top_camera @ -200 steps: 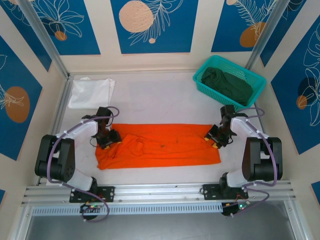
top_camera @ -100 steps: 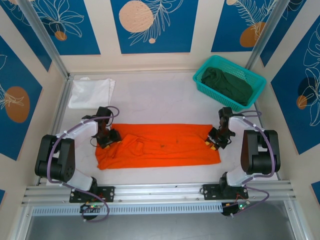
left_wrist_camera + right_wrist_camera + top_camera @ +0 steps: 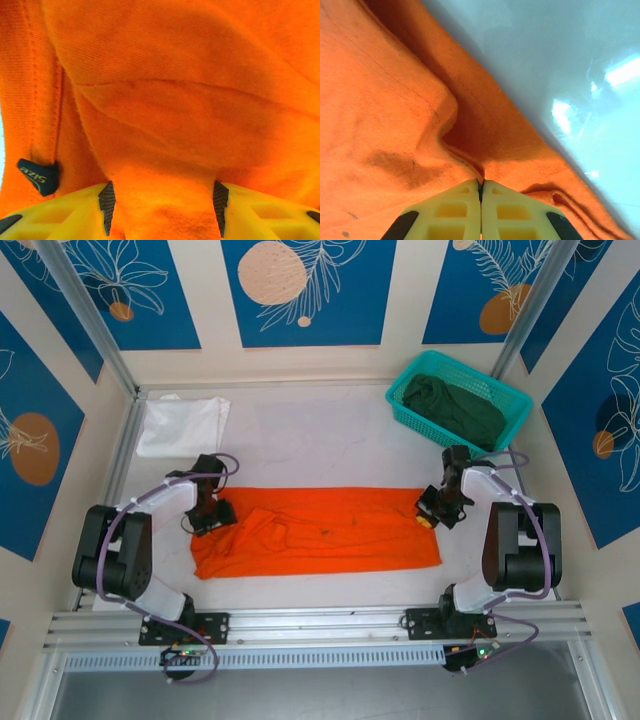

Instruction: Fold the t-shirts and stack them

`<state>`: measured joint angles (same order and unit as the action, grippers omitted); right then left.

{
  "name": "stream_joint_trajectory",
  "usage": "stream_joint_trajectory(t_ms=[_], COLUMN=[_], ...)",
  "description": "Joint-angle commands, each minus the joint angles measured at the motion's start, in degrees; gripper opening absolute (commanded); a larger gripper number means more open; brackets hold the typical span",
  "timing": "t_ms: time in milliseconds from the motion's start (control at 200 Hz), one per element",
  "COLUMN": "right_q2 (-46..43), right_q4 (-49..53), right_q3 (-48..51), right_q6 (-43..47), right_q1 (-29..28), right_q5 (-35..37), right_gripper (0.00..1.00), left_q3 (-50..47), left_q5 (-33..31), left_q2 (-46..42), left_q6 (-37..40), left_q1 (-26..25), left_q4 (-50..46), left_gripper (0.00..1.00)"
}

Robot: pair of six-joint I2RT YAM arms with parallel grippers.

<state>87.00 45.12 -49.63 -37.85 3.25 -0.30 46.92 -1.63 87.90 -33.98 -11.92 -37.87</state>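
Far left corner: white t-shirt (image 3: 183, 425), folded flat into a rough square, parked clear of the work area, so probably done. Left gripper (image 3: 213, 515) sits on the left end of the orange t-shirt (image 3: 330, 530). In the wrist view its yellow fingers (image 3: 65, 212) stand apart with a thick wad of orange cloth between the ribbed black pads, so it is not yet gripping the bunched layer, likely the collar end since a dark size tag (image 3: 39, 176) sits just beside it.

The orange shirt lies mid-table as a long flat band running left to right, matte knit, soft creases, a few dark specks. The white table (image 3: 320, 445) is smooth and shows glare.

Right gripper (image 3: 432, 512) is at the shirt's far right corner, jaws fully closed, with a thin pucker of hem running into the tips: a pinch grip, I judge. Gripping the left end too should let the arms lift and fold together.

Far right: teal mesh basket (image 3: 478, 374) holds the crumpled dark green t-shirt (image 3: 455, 408), not yet folded.
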Motion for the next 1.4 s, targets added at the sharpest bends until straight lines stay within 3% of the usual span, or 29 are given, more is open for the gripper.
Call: stream_joint_trajectory(t_ms=[0, 315, 435, 545, 705, 855, 960, 1050, 1250, 1395], right_q2=[-1.47, -0.59, 1.15, 2.53, -2.63, -11.0, -13.76, -10.57, 10.41, 25.69], right_q4=[2.44, -3.07, -4.38, -2.63, 1.71, 1.92, -4.35, -12.12, -16.57, -12.26], right_q3=[-2.12, -2.99, -0.99, -0.42, -3.02, -4.21, -3.73, -5.37, -20.52, -36.83], right_q6=[2.65, 9.54, 9.34, 7.68, 3.34, -4.28, -8.03, -7.24, 0.81, 7.68], right_q1=[1.34, 1.96, 1.61, 2.63, 3.57, 2.36, -4.33, -14.78, -33.4, -41.64], right_q5=[0.61, 2.8, 4.34, 6.0, 5.59, 3.05, -1.88, -6.29, -16.35, -20.18], right_gripper=[0.04, 0.05, 0.14, 0.31, 0.48, 0.51, 0.45, 0.43, 0.43, 0.42], left_q3=[-0.42, -0.53, -0.02, 1.17, 6.07, 12.64, 15.6, 17.2, 21.63, 24.69], left_q5=[-3.65, -5.48, -4.89, -2.61, 1.09, 0.12, 0.05, 0.92, 4.04, 4.32], left_q2=[1.08, 2.63, 2.34, 0.65, -2.74, -4.7, -3.55, -0.17, 11.61, 18.39], left_q6=[1.23, 1.25, 1.12, 1.36, 1.95, 2.15, 2.85, 4.13, 6.62, 7.43], left_q1=[-0.29, -0.14, -0.12, -0.18, -0.16, -0.12, 0.06, 0.58, 2.41, 3.43], left_q4=[-0.35, 0.06, -0.01, -0.19, -2.63, -6.94, -7.92, -7.82, -8.74, -9.73], left_gripper=[0.56, 0.56, 0.55, 0.56, 0.63, 0.65, 0.62, 0.56, 0.48, 0.47])
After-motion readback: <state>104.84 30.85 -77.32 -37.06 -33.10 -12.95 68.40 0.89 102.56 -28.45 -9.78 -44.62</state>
